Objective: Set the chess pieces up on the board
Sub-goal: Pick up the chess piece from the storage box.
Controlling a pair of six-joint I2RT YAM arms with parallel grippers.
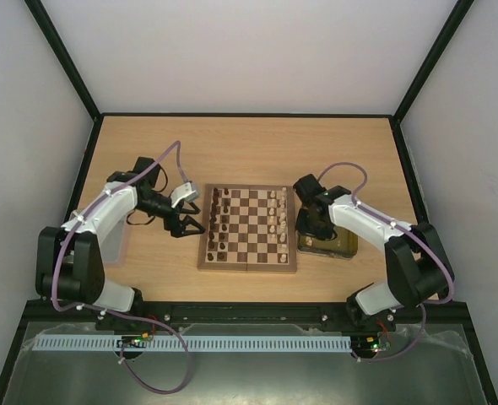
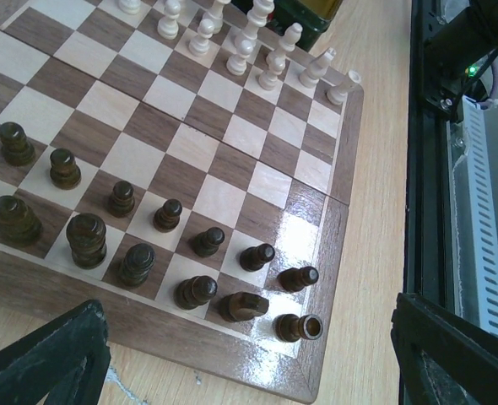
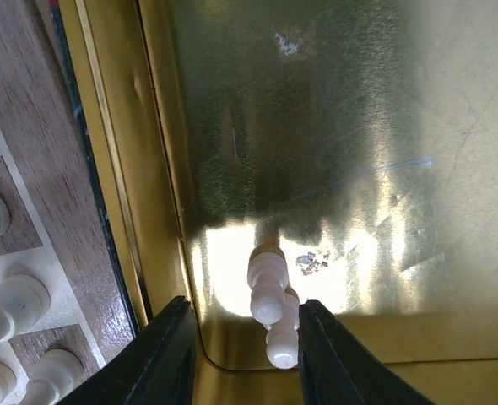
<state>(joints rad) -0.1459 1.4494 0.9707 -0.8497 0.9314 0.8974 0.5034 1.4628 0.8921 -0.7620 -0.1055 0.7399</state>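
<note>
Right end effector (image 3: 246, 304) straddles pale piece (image 3: 267, 287) in yellow tray (image 3: 333, 126); board (image 3: 55, 169) alongside

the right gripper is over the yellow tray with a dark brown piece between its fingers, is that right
Not quite. The piece between the fingers of the right gripper is pale cream, not dark brown. The right wrist view shows it lying in the yellow tray. The rest of what you said holds.
</note>
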